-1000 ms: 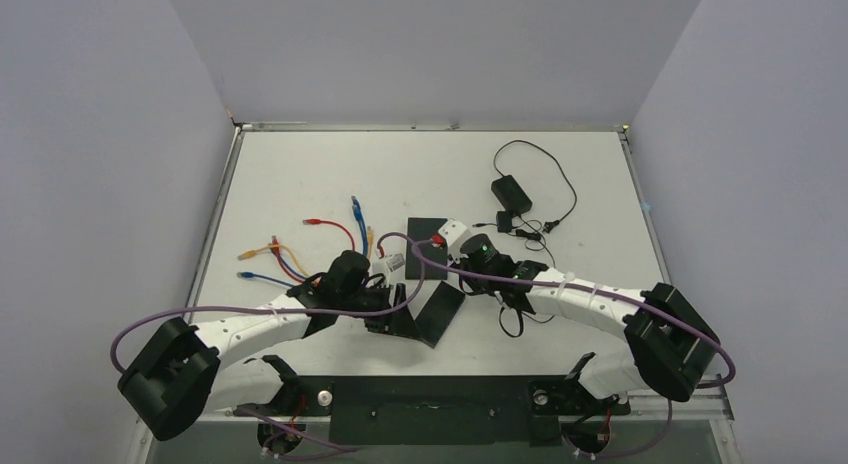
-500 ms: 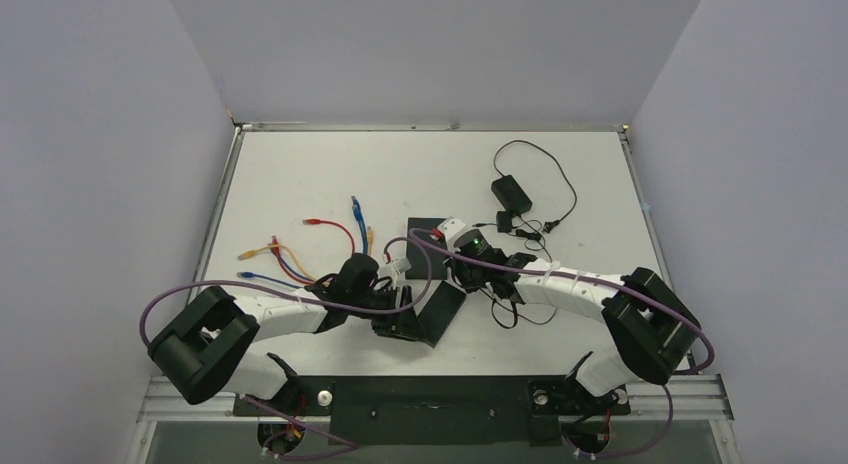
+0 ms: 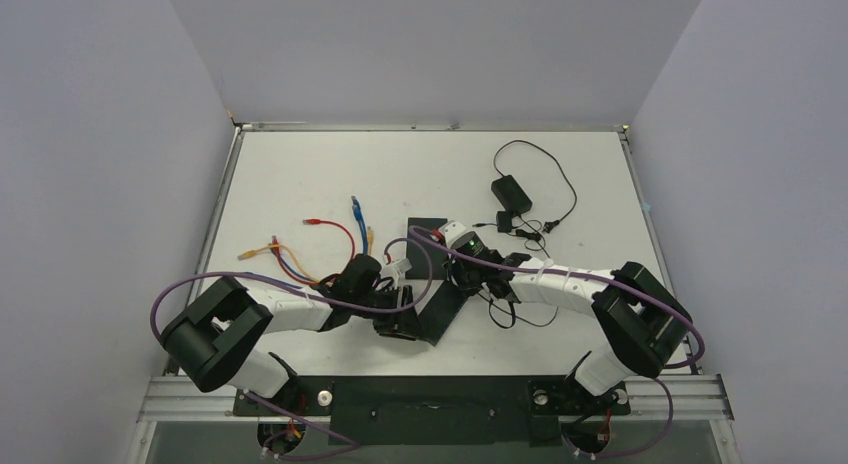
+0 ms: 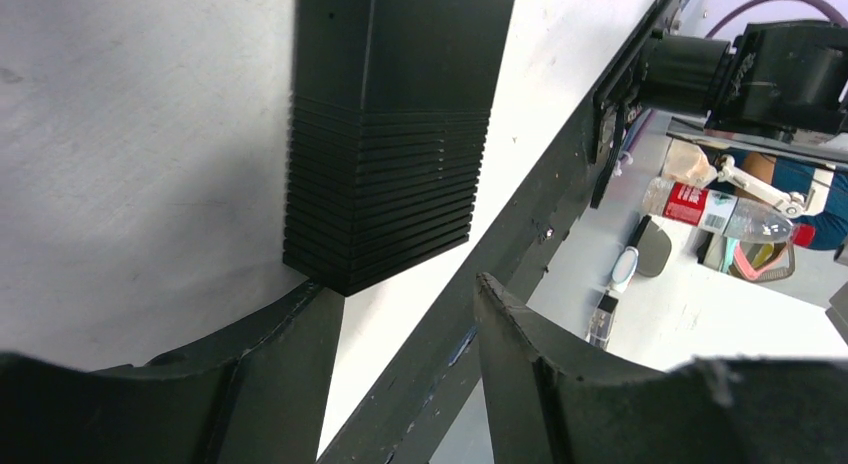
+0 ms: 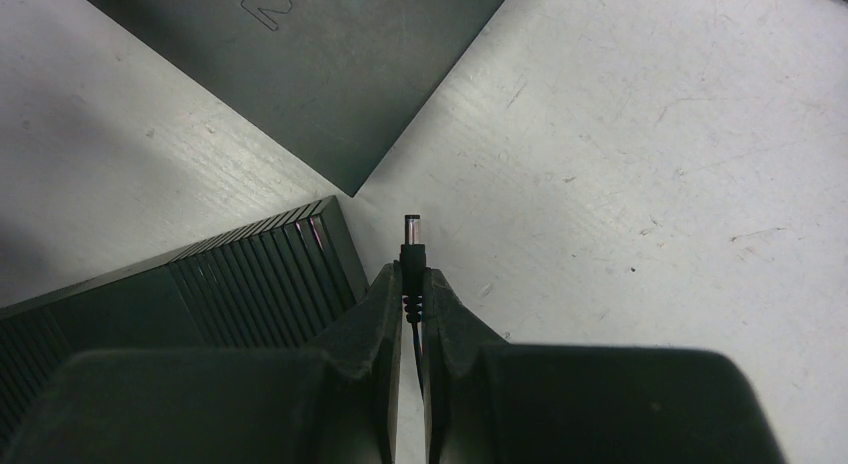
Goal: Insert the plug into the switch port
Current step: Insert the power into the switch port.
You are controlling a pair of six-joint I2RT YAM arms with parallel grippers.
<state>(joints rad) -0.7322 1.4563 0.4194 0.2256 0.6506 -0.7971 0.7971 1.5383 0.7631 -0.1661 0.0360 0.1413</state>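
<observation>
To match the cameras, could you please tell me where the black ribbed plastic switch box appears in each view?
Top external: black ribbed plastic switch box, lower centre.
Left wrist: the box, top centre.
Right wrist: the box, lower left.
Shared landmark: white scratched tabletop.

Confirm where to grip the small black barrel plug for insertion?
Grip the small black barrel plug on its ribbed collar behind the tip, coming from the cable end along its axis. The right gripper is shut there, so the slim tip sticks out free.
</observation>
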